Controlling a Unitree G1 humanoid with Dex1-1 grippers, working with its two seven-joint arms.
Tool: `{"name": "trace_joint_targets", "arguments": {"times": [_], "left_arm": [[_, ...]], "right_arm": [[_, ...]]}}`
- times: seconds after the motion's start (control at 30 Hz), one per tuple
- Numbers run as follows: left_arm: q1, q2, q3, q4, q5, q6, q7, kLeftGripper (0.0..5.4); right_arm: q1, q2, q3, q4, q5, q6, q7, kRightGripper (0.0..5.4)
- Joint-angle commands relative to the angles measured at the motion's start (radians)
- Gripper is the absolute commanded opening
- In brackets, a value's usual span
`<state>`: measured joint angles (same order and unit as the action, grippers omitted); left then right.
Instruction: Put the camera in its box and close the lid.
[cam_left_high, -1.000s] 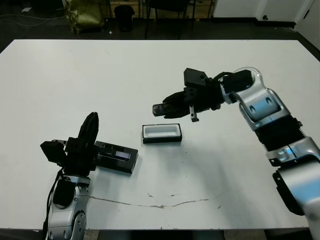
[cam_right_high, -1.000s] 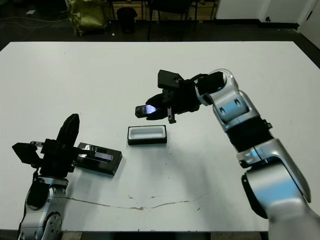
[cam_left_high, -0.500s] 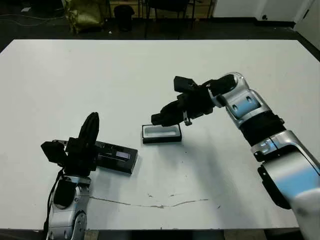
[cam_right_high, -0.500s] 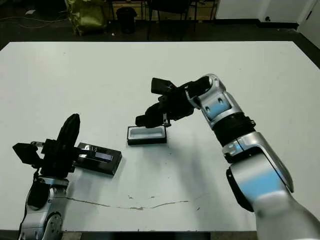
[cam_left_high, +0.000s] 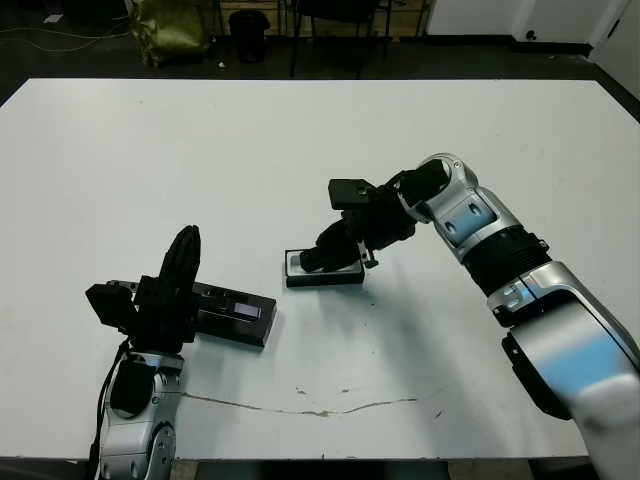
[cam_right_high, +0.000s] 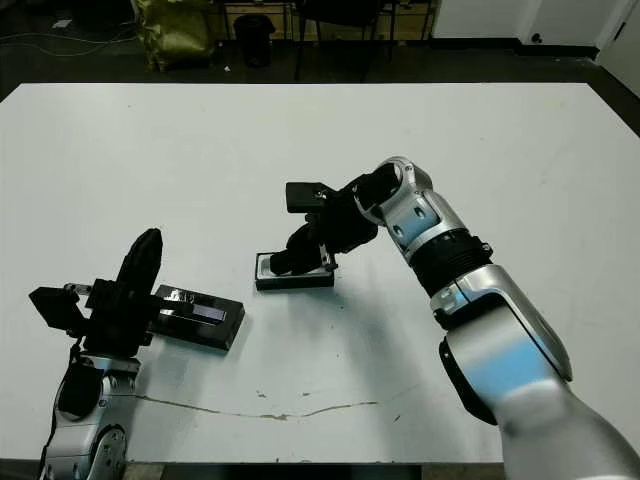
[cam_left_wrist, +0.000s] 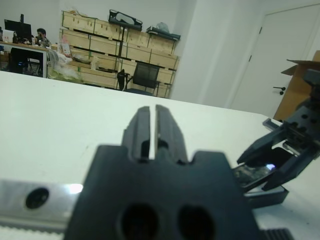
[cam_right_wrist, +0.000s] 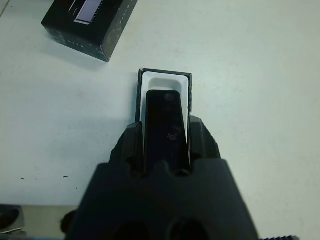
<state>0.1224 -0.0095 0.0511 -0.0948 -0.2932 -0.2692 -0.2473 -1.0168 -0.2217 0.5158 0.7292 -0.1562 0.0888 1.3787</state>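
Your right end effector (cam_right_wrist: 165, 131) is clamped on the slim black bar-shaped camera (cam_right_wrist: 166, 120), its 2 black fingers (cam_right_wrist: 131, 145) gripping the bar's long sides, poised directly over the small shallow black box with white lining (cam_left_high: 323, 267) at the middle of the white desk (cam_left_high: 300, 140). From the right wrist view, the camera's far end overlaps the box's white interior; whether it touches the lining cannot be told. To the left and nearer you, well apart from the box, the flat black rectangular lid with a glossy silver-lavender strip (cam_left_high: 235, 313) lies on the desk. Your left end effector (cam_left_wrist: 152, 130) is raised just beside the lid's left end, its 2 fingers pressed nearly together with only a thin slit between them, gripping nothing. A faint crack-like line (cam_left_high: 320, 408) marks the desk's near edge.
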Motion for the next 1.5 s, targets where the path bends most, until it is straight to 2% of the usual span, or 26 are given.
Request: {"name": "trace_joint_targets", "arguments": {"times": [0.03,0.4,0.6,1.0,1.27,1.4,1.5], "left_arm": [[0.008,-0.001,0.003,0.017,-0.01,0.009,-0.006,0.0],[0.009,0.0,0.001,0.023,-0.003,-0.001,-0.006,0.0],[0.009,-0.002,0.001,0.025,-0.013,-0.002,-0.013,0.0],[0.018,-0.003,-0.005,0.009,-0.003,0.013,-0.005,0.0],[0.017,-0.004,-0.007,0.013,0.002,0.008,-0.004,0.0],[0.014,-0.004,-0.007,0.017,0.001,0.002,-0.009,0.0],[0.016,-0.004,-0.008,0.013,0.012,0.011,0.003,0.0]], "right_arm": [[-0.021,0.014,0.004,0.012,-0.007,0.022,0.018,0.85],[-0.049,0.041,0.003,0.065,-0.034,0.034,-0.005,0.85],[-0.057,0.052,0.001,0.107,-0.051,-0.025,-0.022,0.85],[-0.094,0.083,-0.022,0.229,-0.064,-0.016,-0.025,0.85],[-0.109,0.093,-0.028,0.249,-0.07,0.022,-0.012,0.84],[-0.109,0.096,-0.019,0.242,-0.082,0.014,-0.008,0.84],[-0.107,0.099,-0.013,0.239,-0.091,-0.018,-0.009,0.84]]}}
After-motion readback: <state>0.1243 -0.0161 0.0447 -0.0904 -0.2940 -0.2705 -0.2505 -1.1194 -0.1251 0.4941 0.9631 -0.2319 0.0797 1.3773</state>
